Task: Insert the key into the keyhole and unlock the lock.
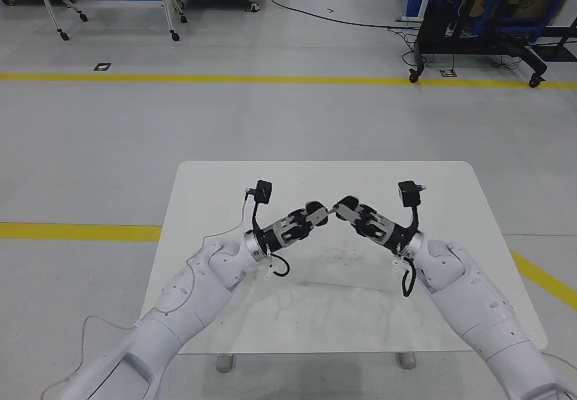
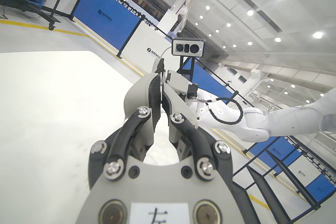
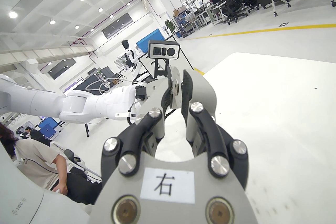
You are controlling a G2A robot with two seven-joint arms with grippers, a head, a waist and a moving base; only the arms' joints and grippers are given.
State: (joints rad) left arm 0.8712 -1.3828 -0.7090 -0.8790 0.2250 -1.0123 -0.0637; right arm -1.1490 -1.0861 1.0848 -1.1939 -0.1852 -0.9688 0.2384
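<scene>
Both arms meet tip to tip above the middle of the white table (image 1: 418,190). My right gripper (image 3: 178,80) is slightly open around a small silver lock (image 3: 174,85), whose round metal face shows between the ribbed pads. My left gripper (image 2: 160,83) is shut with its pads pressed nearly together on the thin key, which stays almost wholly hidden between them. The left gripper's tip sits right against the right gripper's tip. From above, the left gripper (image 1: 316,211) and right gripper (image 1: 346,207) touch noses, both raised off the tabletop.
The table surface (image 2: 52,91) lies bare under and around the arms, with its far edge close behind the grippers. A person (image 3: 39,162) sits off the table's side beyond the left arm. Wheeled racks (image 1: 478,40) stand far off on the floor.
</scene>
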